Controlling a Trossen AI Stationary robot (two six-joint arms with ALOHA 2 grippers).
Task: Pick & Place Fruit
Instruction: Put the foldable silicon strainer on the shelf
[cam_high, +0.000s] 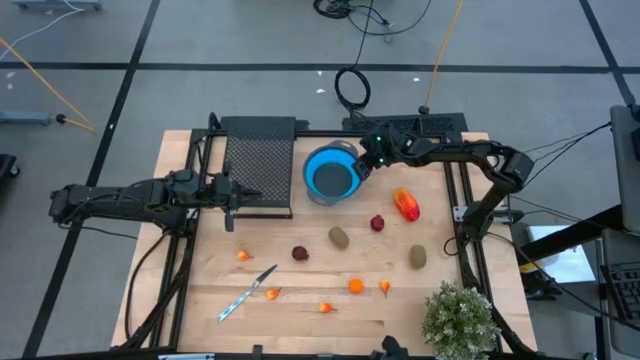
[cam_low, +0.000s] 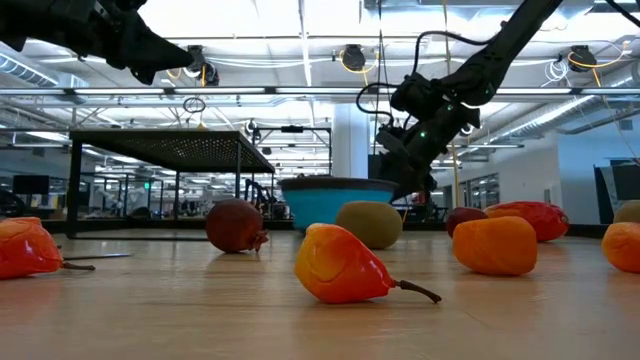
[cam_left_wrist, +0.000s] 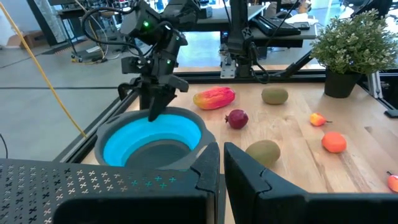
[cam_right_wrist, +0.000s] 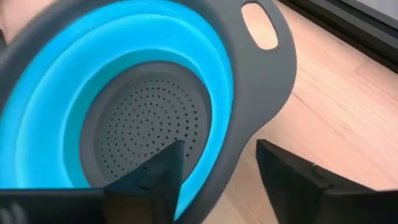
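Note:
A blue collapsible colander (cam_high: 332, 175) with a grey rim stands on the wooden table at the far middle. My right gripper (cam_right_wrist: 219, 146) is open at its right rim, slanting down, with one finger inside the bowl and one outside; the left wrist view shows the gripper (cam_left_wrist: 155, 106) over the rim too. Fruit lies loose on the table: a red-orange piece (cam_high: 406, 204), two dark red round ones (cam_high: 377, 223) (cam_high: 300, 253), two olive ovals (cam_high: 339, 237) (cam_high: 417, 257) and several small orange bits (cam_high: 355, 285). My left gripper (cam_high: 235, 195) waits shut at the left. My right gripper's fingers stand on either side of the colander's grey rim (cam_right_wrist: 231, 99), near its handle hole, coming from above on a slant. Bare wood shows between the outer finger (cam_right_wrist: 283, 168) and the rim. Whether the inner finger (cam_right_wrist: 165, 168) touches the bowl I cannot tell.
A black mesh rack (cam_high: 258, 165) stands left of the colander, in front of my left gripper. A thin silver-blue knife (cam_high: 247, 293) lies near the front left. A bushy green plant (cam_high: 458, 315) stands at the front right corner. Bare wood lies between the scattered pieces.

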